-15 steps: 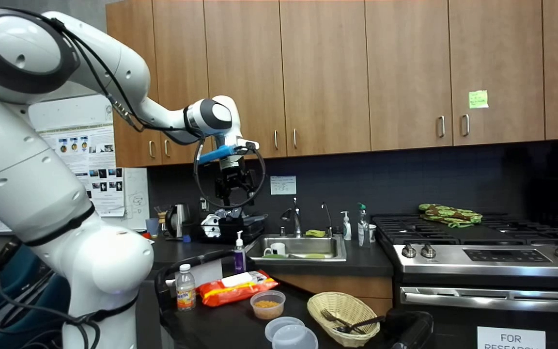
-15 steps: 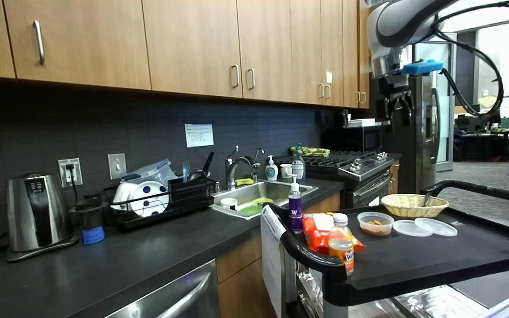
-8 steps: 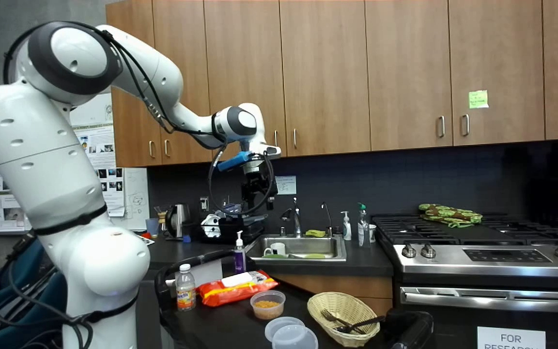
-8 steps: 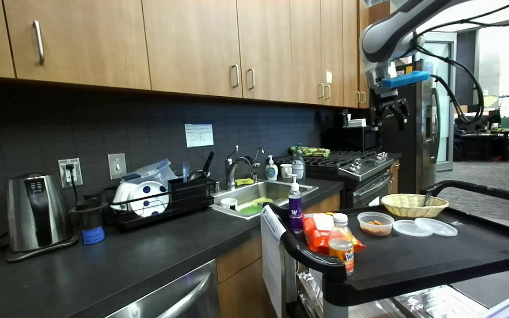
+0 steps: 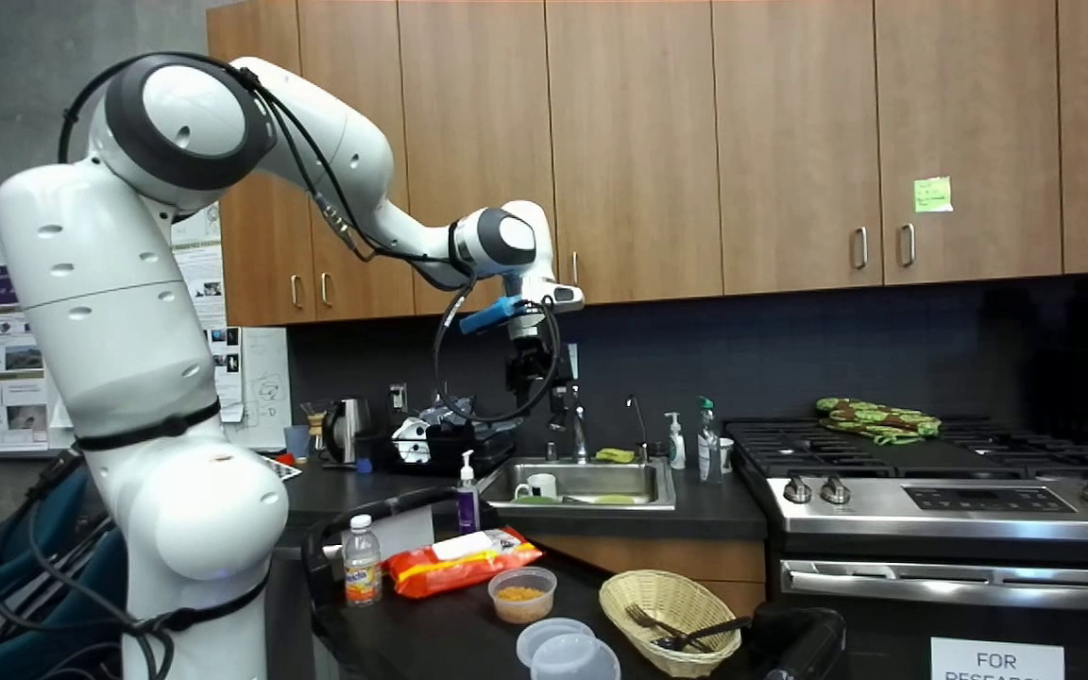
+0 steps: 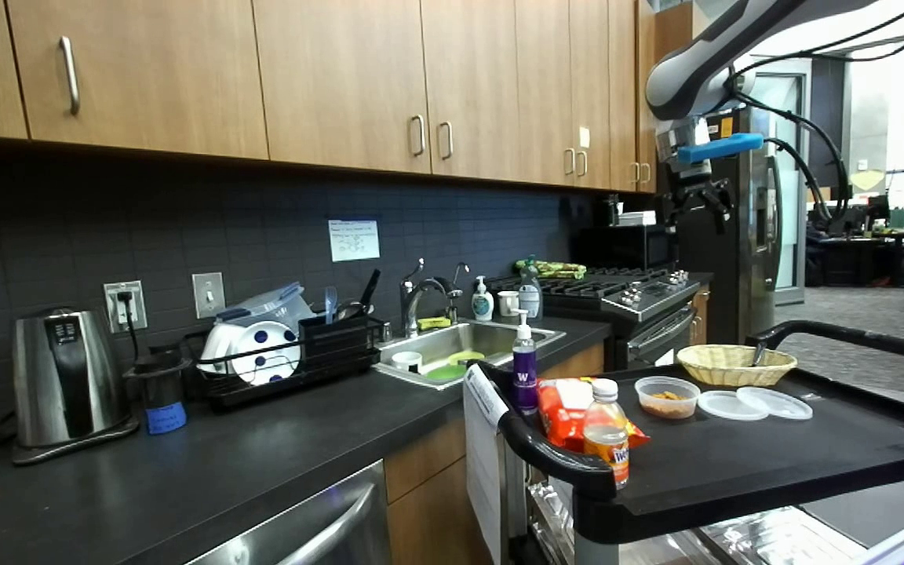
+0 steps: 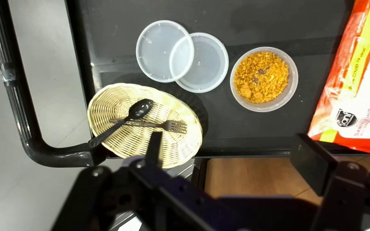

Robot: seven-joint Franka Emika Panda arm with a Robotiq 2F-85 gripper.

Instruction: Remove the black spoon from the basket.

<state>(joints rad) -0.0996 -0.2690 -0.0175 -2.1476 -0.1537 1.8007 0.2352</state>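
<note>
The black spoon (image 7: 139,109) lies in the tan woven basket (image 7: 185,141), crossing over a dark fork (image 7: 173,126). Its handle rests over the basket's rim beside the cart's black handle. The spoon (image 5: 719,627) and basket (image 5: 671,593) also show in an exterior view. In another exterior view only the spoon's handle (image 6: 759,353) rises above the basket's wall (image 6: 715,369). My gripper (image 7: 228,139) is open and empty, its fingers wide apart. It hangs high above the cart, as both exterior views show (image 5: 541,411) (image 6: 697,216). In the wrist view one finger overlaps the basket's lower part.
On the black cart (image 6: 836,463) are two clear lids (image 7: 164,51), a tub of orange crumbs (image 7: 263,78), a red wipes pack (image 7: 358,106), a drink bottle (image 5: 362,562) and a purple pump bottle (image 6: 524,369). A black rail handle (image 7: 14,89) runs beside the basket.
In an exterior view my arm has moved right and the gripper has come lower, still empty. The basket, spoon and other things on the cart have not moved.
</note>
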